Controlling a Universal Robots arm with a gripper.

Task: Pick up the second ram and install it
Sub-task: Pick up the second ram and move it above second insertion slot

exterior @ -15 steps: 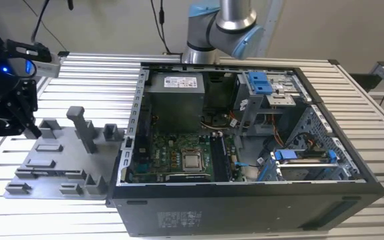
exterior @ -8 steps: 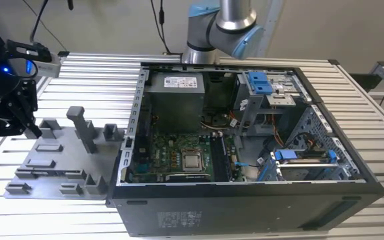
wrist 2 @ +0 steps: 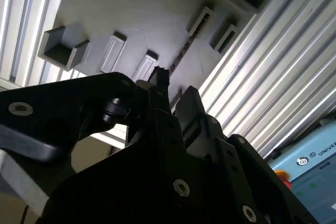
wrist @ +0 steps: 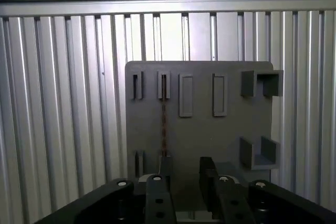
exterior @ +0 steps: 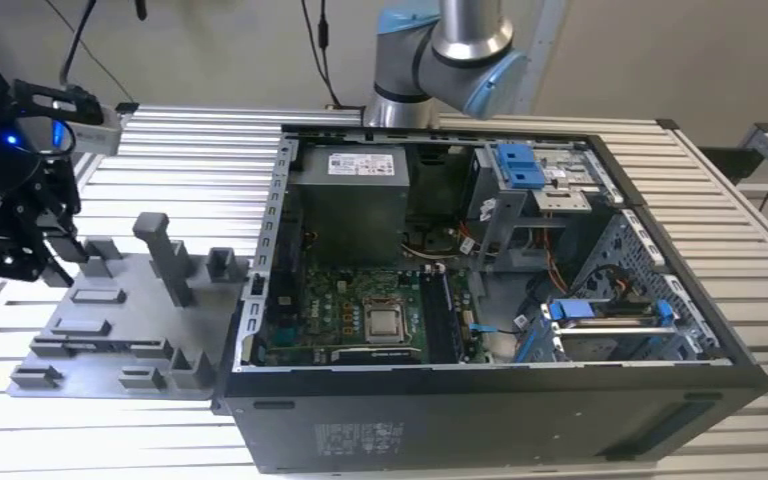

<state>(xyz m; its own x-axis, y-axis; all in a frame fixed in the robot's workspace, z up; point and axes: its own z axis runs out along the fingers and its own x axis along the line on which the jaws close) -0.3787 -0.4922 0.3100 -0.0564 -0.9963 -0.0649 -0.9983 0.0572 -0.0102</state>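
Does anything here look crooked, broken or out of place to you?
Nothing stands out. The thin dark circuit-board stick stands straight on edge in its slots on the grey plastic holder tray, and the open-sided black computer case sits flat on the slatted metal table.

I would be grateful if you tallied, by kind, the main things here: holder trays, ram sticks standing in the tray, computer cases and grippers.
grey holder tray: 1
ram stick, on edge in a tray slot: 1
open computer case: 1
gripper, fingers apart above the tray: 1
Total: 4
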